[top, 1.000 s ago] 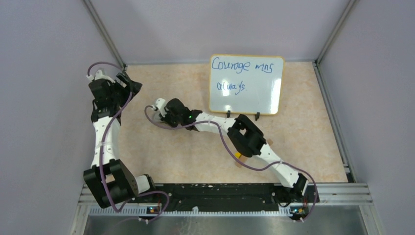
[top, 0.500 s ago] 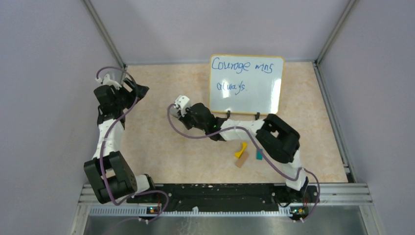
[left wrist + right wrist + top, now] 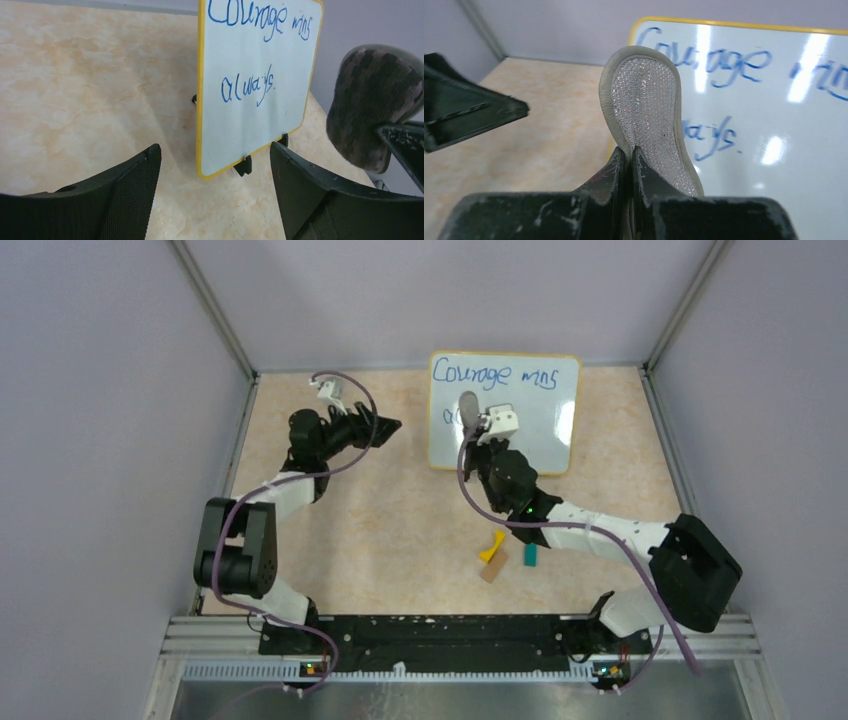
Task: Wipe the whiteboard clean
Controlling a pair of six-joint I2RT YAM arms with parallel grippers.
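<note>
The whiteboard [image 3: 525,430] stands upright at the back on black clip feet, with a yellow frame and blue writing "Courage" and "always". My right gripper [image 3: 472,428] is shut on a grey oval cloth pad [image 3: 467,405] and holds it up before the board's left part, over the start of "always". In the right wrist view the pad [image 3: 646,100] stands up from the shut gripper [image 3: 629,155] in front of the whiteboard [image 3: 774,130]. My left gripper [image 3: 385,426] is open and empty just left of the board. It frames the whiteboard's [image 3: 250,115] lower corner in its own view [image 3: 214,147], with the pad [image 3: 375,100] at right.
Small yellow [image 3: 493,545], tan [image 3: 494,569] and teal [image 3: 530,555] pieces lie on the table in front of the board, beside the right arm. Enclosure walls close in at left, right and back. The left gripper's fingers [image 3: 469,110] show at the left of the right wrist view.
The right gripper has swung from the table's middle right and back to the board's face with the pad. The left gripper has swung right toward the board's left edge.
</note>
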